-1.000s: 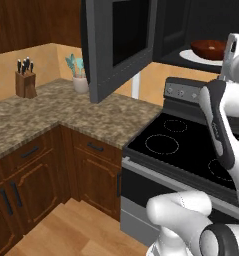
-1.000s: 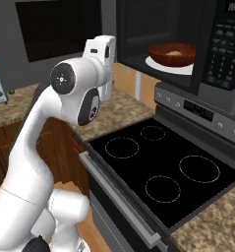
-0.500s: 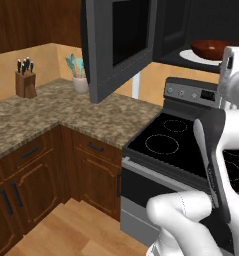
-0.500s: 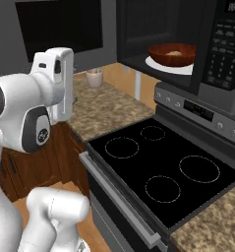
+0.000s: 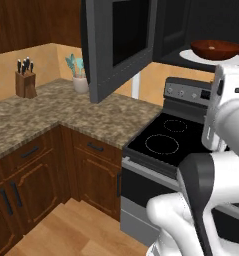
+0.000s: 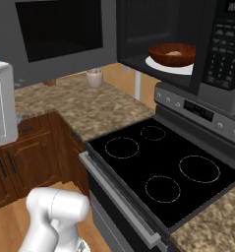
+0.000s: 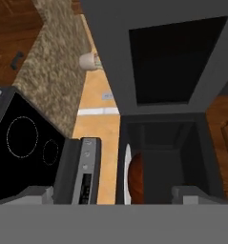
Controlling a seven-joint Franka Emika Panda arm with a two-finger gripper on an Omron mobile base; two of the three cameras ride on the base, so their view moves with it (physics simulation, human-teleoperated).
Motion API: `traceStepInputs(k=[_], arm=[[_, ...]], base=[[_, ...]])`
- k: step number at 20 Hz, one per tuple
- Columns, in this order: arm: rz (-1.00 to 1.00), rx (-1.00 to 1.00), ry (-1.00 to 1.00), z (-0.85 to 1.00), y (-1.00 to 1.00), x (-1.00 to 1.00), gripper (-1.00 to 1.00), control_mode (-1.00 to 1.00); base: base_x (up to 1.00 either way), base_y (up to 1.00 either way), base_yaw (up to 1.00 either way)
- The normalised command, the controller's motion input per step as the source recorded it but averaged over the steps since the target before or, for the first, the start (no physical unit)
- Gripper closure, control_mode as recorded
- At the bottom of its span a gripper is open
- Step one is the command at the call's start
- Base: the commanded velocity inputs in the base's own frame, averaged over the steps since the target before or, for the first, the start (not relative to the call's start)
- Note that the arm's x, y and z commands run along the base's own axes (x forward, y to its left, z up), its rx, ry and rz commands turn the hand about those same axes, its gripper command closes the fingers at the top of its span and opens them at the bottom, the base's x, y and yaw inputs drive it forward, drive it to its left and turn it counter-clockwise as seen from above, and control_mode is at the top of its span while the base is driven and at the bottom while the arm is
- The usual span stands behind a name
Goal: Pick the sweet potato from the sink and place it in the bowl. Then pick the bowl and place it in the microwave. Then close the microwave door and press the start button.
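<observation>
Gripper point(image 7: 113, 193) spread wide, holding nothing, its two grey tips low in the hand view and aimed toward the open microwave point(image 7: 163, 152). Bowl point(image 7: 136, 177) straight ahead between the tips, inside the microwave on the white plate point(image 7: 127, 174), seen edge-on because of the rolled camera. Same bowl point(image 6: 172, 53) in the right base view, reddish-brown, resting on the plate point(image 6: 161, 65) in the cavity, with a pale tan lump in it, likely the sweet potato point(image 6: 175, 52). Door point(image 5: 118, 45) swung wide open, hanging out over the counter point(image 5: 66, 110), dark window facing the room. Button panel point(image 6: 222, 47) at the right of the cavity. Black-topped stove point(image 6: 163, 167) below, four ring burners. Farther left on the counter, a knife block point(image 5: 25, 82) and a utensil cup point(image 5: 80, 82) by the wall
</observation>
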Motion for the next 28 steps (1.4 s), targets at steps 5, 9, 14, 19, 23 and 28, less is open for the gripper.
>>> traceStepInputs(k=[5,9,14,19,23,28], arm=[[0.00,0.05,-0.14,0.00,0.63,-0.59,-1.00,-1.00],[0.00,0.02,-0.11,-0.02,0.87,-0.28,-1.00,-1.00],[-0.02,0.00,-0.05,-0.04,0.99,0.00,-1.00,-1.00],[-0.02,0.00,-0.10,-0.23,0.90,0.21,-1.00,-1.00],[-0.03,0.00,-0.14,-0.42,0.69,0.67,-1.00,-1.00],[-0.02,0.00,-0.07,-0.41,0.55,0.96,-1.00,-1.00]], base=[[0.00,0.00,0.00],[0.00,0.00,0.00],[0.00,0.00,0.00],[0.00,0.00,0.00],[0.00,0.00,0.00],[0.00,0.00,0.00]])
